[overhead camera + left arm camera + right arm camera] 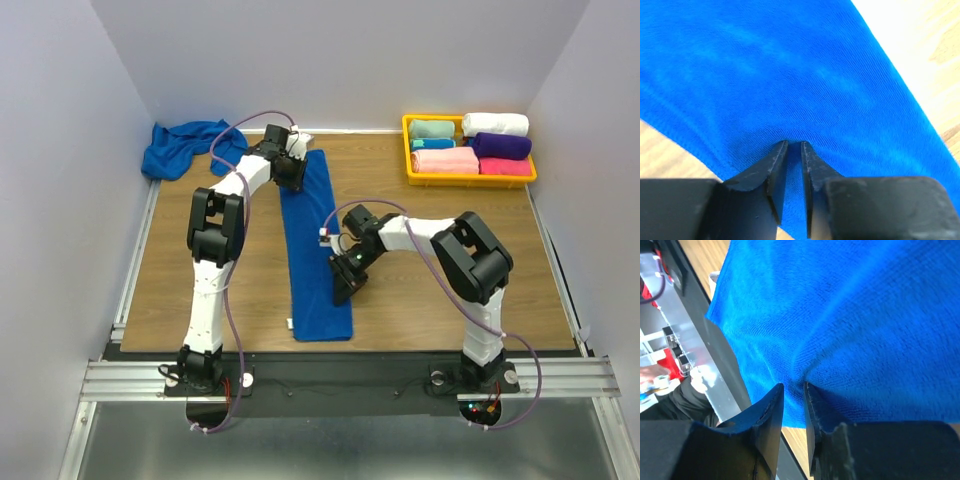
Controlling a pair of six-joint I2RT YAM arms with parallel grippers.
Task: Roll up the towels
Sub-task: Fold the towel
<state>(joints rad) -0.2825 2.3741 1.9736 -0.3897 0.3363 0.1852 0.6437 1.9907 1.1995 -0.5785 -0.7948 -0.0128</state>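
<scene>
left claw [794, 146] lets go of the far end of the spread towel [312, 262], right claw [793, 388] lets go of its right edge.

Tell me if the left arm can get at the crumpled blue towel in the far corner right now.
Probably, but not right away: its left fingers are just letting go of the flat towel. The crumpled towel lies close by, nothing between.
</scene>
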